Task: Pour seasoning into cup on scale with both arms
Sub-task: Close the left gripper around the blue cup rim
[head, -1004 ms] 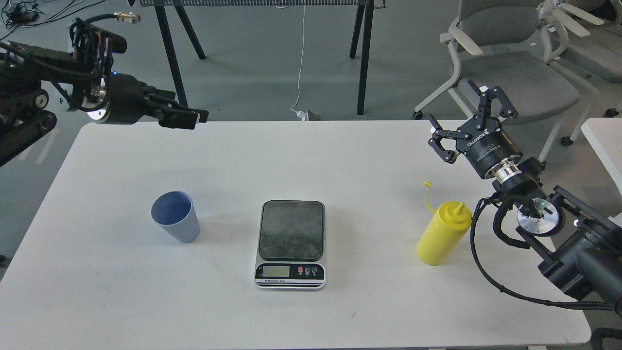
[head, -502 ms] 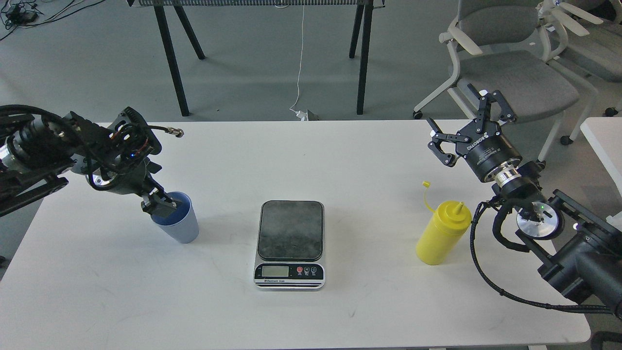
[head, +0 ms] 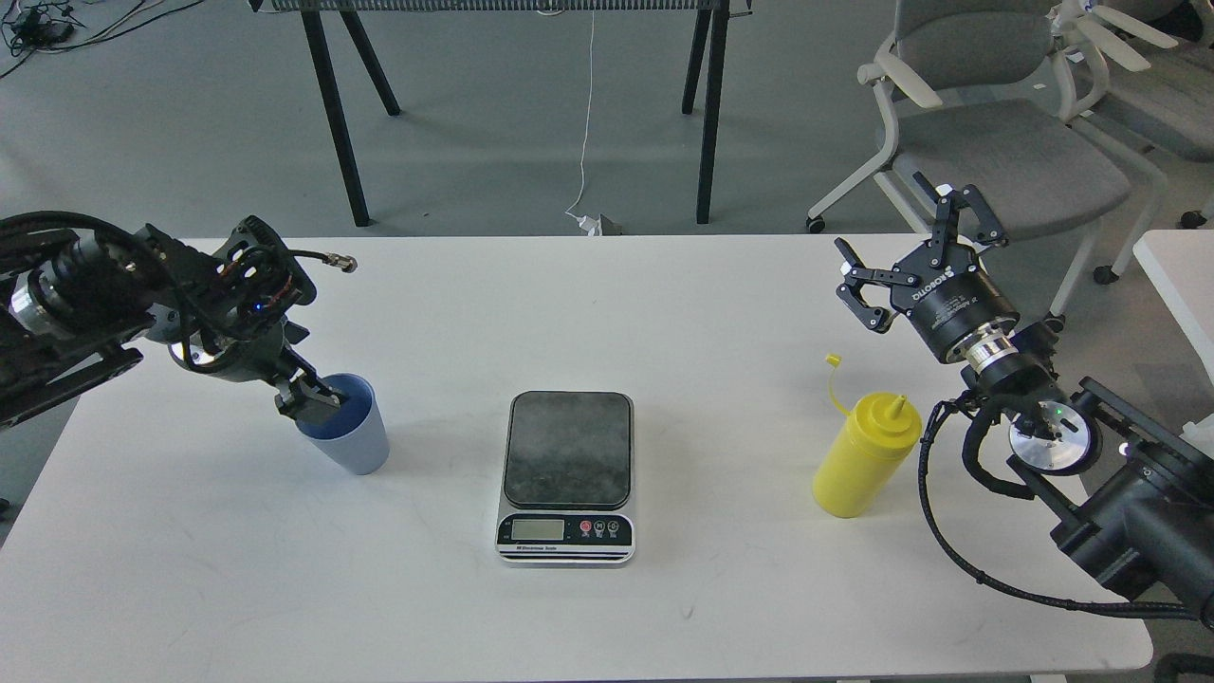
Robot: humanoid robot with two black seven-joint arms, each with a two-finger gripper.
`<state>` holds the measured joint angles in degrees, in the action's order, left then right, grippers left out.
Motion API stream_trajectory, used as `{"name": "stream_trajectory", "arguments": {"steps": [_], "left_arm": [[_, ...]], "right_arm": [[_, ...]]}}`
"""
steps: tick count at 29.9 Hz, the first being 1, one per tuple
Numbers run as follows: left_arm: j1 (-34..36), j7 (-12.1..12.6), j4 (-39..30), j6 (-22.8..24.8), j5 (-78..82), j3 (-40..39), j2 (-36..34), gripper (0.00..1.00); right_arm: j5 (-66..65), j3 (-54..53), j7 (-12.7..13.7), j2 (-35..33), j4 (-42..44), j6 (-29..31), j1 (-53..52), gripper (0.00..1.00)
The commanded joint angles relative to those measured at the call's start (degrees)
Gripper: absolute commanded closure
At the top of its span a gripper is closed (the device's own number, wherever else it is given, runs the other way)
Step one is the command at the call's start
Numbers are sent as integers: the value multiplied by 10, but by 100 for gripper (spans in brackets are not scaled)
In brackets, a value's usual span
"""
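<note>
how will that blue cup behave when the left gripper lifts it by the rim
The cup looks like thin plastic and empty, so probably light and slightly flexible. Its tapered base suggests it tips easily if nudged. The left gripper sits at its rim, so a pinch there might deform it.

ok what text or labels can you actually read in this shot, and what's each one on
"ROBOTIQ": white lettering on the body of the right gripper, seen rotated.
Smaller white lines under that brand name: too small to read.
"Electronic Scale": seems to be what the tiny print on the scale front strip says, blurred.
Scale display: no digits can be made out.
Scale buttons: symbols too small to read.
Left gripper, cup and seasoning: no text visible.
</note>
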<state>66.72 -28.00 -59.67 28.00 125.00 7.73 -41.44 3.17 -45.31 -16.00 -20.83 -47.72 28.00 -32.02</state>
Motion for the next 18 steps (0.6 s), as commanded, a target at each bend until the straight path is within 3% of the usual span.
{"name": "stream_trajectory", "arguments": {"steps": [1,9,18], "left_arm": [[0,0,16,0,-2,11,8,5],[0,0,40,-19,-5,31,24,7],[-1,0,72,-22,-5,47,46,19]], "right_arm": [[0,0,0,0,0,0,3,1],[0,0,0,0,0,0,6,1],[0,0,0,0,1,0,9,1]]}}
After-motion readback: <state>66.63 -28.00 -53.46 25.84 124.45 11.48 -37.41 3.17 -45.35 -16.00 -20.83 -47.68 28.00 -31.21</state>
